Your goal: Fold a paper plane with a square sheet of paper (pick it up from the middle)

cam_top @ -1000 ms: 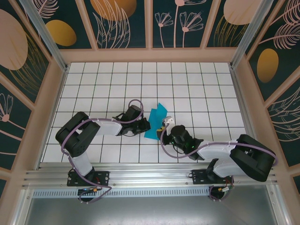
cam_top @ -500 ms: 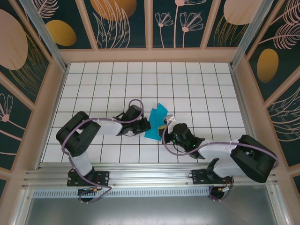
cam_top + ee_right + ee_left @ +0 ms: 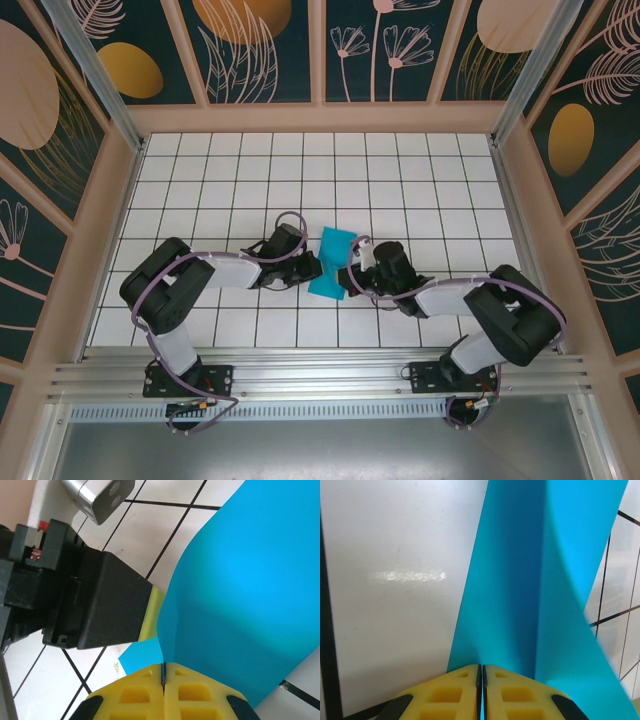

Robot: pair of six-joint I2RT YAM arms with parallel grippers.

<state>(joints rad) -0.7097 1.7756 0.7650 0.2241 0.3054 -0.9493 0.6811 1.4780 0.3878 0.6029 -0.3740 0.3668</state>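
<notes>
Paper under inspection: the square sheet of paper (image 3: 333, 255), teal-blue and partly folded, sits lifted near the middle of the tiled table (image 3: 400, 180). On its left side the left gripper (image 3: 481, 669) has its yellow pads pinched together on the sheet's edge, a creased flap rising beyond. The right gripper (image 3: 163, 667) is likewise clamped on the opposite edge, where the sheet curves upward. The two grippers stand close together, with the paper between them.

Teal-blue paper (image 3: 332, 262). White tabletop (image 3: 400, 180), gridded with black lines. Left claw (image 3: 481, 674) and right claw (image 3: 164, 670): yellow pads, black bodies. Dark teal walls (image 3: 400, 50) with peach flowers and orange ovals.
</notes>
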